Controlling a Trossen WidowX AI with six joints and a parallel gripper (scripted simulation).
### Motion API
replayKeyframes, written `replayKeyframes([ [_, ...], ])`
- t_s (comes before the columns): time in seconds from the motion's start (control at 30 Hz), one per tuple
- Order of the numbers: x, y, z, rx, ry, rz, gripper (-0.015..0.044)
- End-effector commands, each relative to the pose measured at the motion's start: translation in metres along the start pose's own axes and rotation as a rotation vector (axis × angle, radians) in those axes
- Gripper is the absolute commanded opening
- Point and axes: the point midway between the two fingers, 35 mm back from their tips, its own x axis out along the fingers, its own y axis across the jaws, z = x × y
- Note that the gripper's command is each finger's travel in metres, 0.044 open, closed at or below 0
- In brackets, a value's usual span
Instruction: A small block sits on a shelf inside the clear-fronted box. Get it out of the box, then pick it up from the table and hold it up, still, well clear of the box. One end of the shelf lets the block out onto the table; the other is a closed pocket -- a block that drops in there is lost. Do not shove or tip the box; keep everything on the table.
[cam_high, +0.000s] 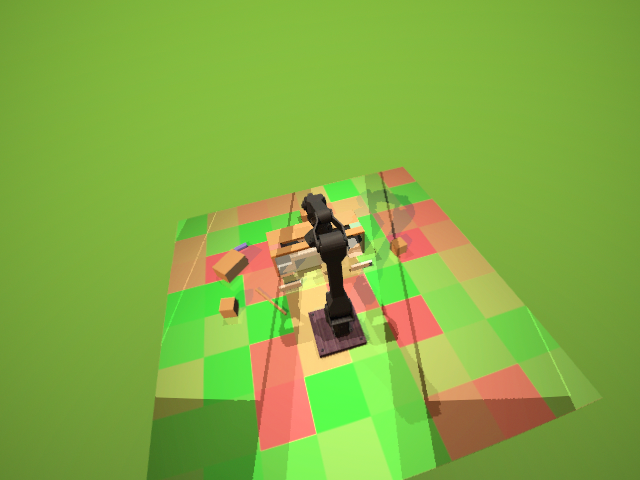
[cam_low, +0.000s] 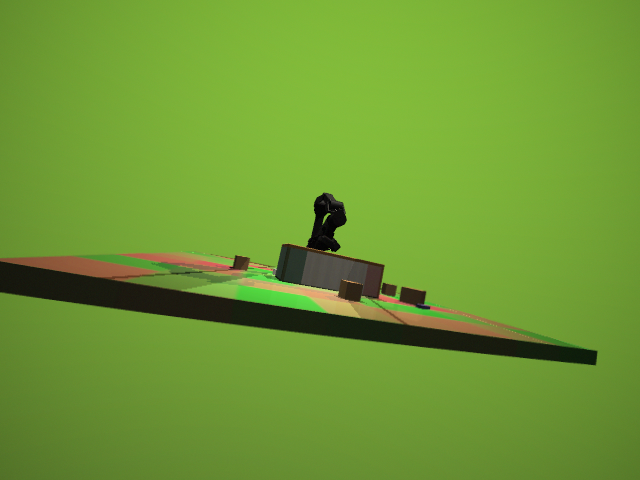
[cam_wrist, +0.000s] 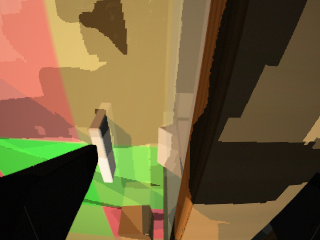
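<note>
The clear-fronted box (cam_high: 315, 248) stands on the checkered table in front of the arm's base; it also shows in the exterior view (cam_low: 330, 271). My gripper (cam_high: 311, 214) (cam_low: 323, 242) hangs just over the box's top near its front side. It is open and empty. In the wrist view the two dark fingers straddle the box's wooden edge (cam_wrist: 200, 127), one over the table and one over the box. A small pale block shows right by the clear pane. I cannot tell whether it lies on the shelf.
Loose orange blocks lie around the box: a large one (cam_high: 230, 265) and a small cube (cam_high: 227, 306) to the left, and a cube (cam_high: 398, 245) to the right. A thin stick (cam_high: 271, 300) lies left of the arm's base (cam_high: 337, 333). A pale slat stands by the box.
</note>
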Motion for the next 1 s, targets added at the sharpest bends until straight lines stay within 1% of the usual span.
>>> replayKeyframes([
  [0.0, 0.004, 0.000, -0.012, 0.010, 0.008, 0.003, 0.0400],
  [0.67, 0.019, 0.001, -0.056, 0.010, 0.012, 0.003, 0.0400],
  [0.8, 0.020, 0.001, -0.058, 0.010, 0.012, 0.003, 0.0400],
  [0.9, 0.009, 0.000, -0.061, 0.011, 0.012, 0.003, 0.0400],
  [0.97, -0.007, -0.001, -0.066, 0.012, 0.012, 0.003, 0.0400],
])
